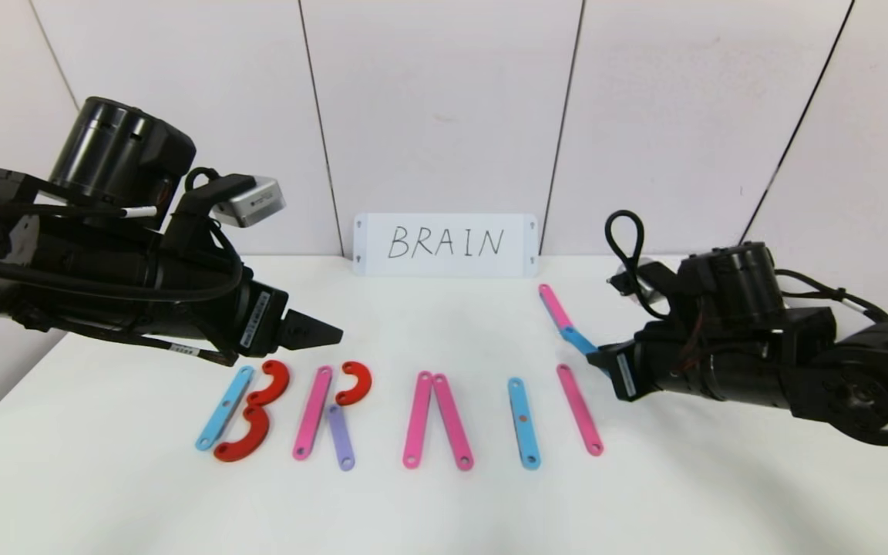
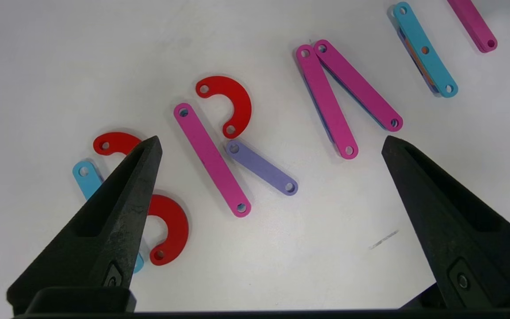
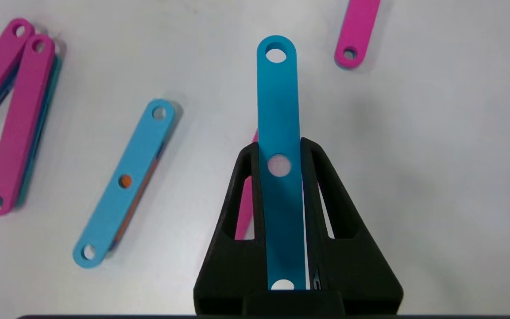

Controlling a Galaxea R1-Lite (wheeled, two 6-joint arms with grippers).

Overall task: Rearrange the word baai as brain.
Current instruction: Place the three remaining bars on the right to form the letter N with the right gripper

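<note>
Item, final letter N: your right end effector (image 3: pixel 280 150) clamped the blue strip (image 3: pixel 278 110) above the bench (image 1: pixel 444 509) beside the pink upright (image 1: pixel 579 409), wanting placement as diagonal; left end effector (image 2: pixel 272 146) hung open over B-R.

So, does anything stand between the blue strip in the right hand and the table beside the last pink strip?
Nothing visible does. The right hand holds the blue strip over the table, close to that pink strip; a second pink strip lies beyond its tip, off the path.
</note>
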